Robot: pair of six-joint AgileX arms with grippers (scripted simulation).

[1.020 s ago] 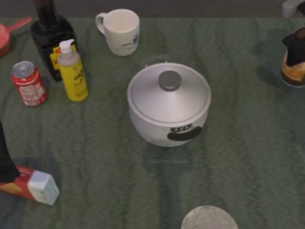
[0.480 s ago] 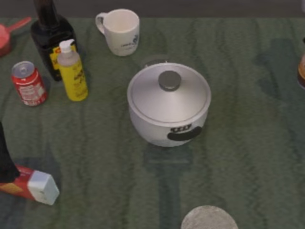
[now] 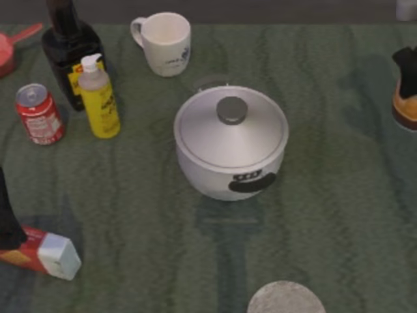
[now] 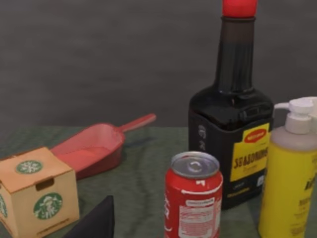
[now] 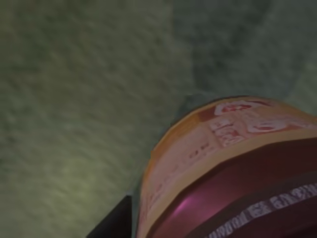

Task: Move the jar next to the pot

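Jar held aloft at the table's right edge

Left gripper point(image 4: 94, 220) idles low at left, fingers unreadable; pot point(image 3: 231, 140) sits centre; right gripper point(image 3: 407, 68) clamps the jar point(image 3: 405, 107), well apart. Carry it level, then lower beside the pot without nudging.

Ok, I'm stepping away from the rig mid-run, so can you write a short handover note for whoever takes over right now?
Right gripper: at the table's far right edge, on the jar; the right wrist view shows the jar's lid and label close up, apparently held above the cloth.
Left gripper: parked at the left edge beside the carton, idle.
Pot: mid-table, lid on, untouched.
Done: the jar appears grasped and lifted.
Left: carry the jar leftward to the pot, set it down on the bare cloth beside it, release and withdraw.
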